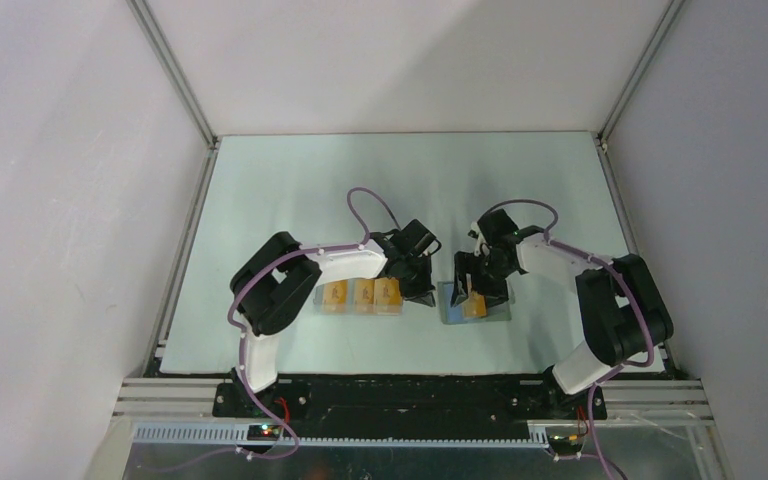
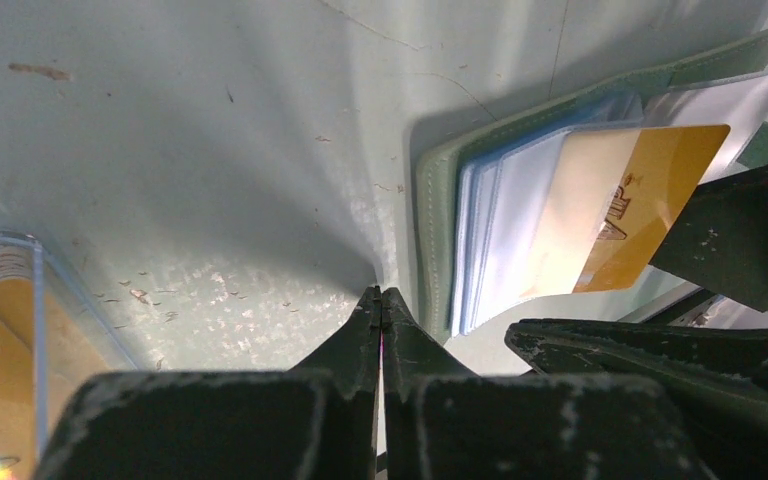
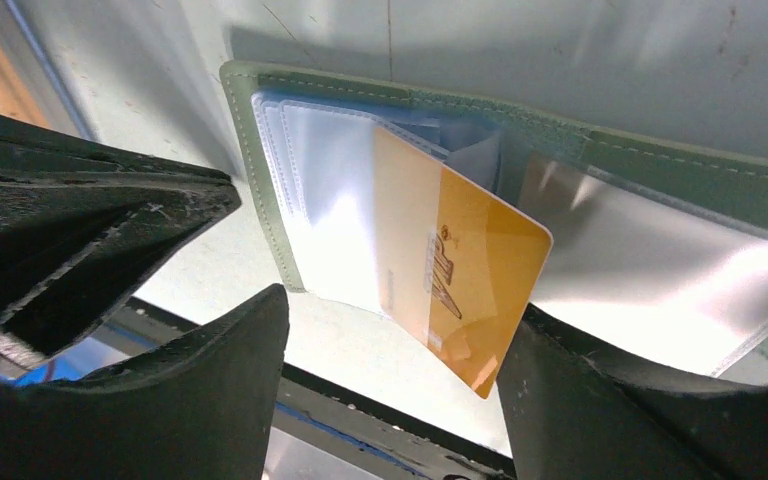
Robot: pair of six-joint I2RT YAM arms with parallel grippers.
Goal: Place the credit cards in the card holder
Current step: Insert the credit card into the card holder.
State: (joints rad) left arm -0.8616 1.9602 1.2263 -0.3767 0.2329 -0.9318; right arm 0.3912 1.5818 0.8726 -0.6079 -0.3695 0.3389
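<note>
The two dark fingers of the right gripper are filling the bottom of the right wrist view, and they are standing wide apart. Between them the lower corner of one credit card is showing; I cannot tell if the right finger is touching its edge. This orange card is sitting tilted, about half pushed into a clear sleeve of the card holder. The holder is lying open on the pale green table in front of the right arm. The rest of the card is sticking out past the sleeve.

The left gripper is pressing its fingers together with nothing between them. Its tip is pointing down at the table just beside the holder's stitched edge. Three more credit cards are lying side by side in the clear box, near the holder and partly under the left arm.
</note>
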